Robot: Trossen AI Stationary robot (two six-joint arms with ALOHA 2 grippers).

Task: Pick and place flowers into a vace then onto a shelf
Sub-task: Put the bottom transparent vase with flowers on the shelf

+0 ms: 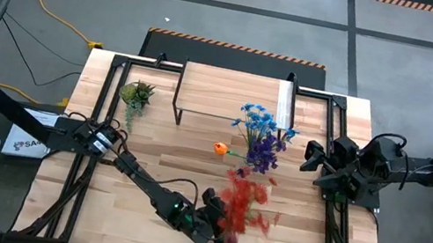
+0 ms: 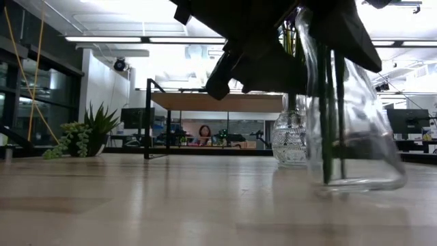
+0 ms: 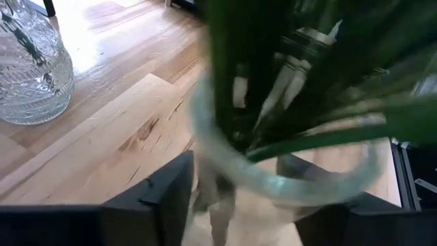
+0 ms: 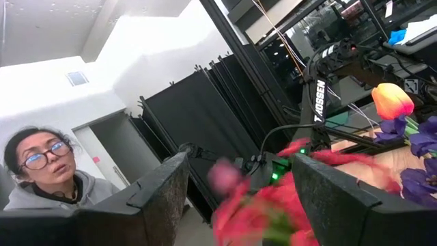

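From my station the tabletop [image 1: 285, 241] reads as pale jointed wood planks with a smooth satin sheen. The shelf [image 1: 230, 93] is the same light wood on thin matt black metal legs. One vase [image 2: 355, 130] is smooth clear glass; the other vase [image 3: 31, 68] is cut, faceted glass. The flowers [image 1: 242, 202] look like matt fabric, with plastic-looking green stems.

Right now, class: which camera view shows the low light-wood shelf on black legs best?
The high view: the whole shelf top shows, behind the flowers. The low view shows only its edge and legs. Neither wrist view shows it.
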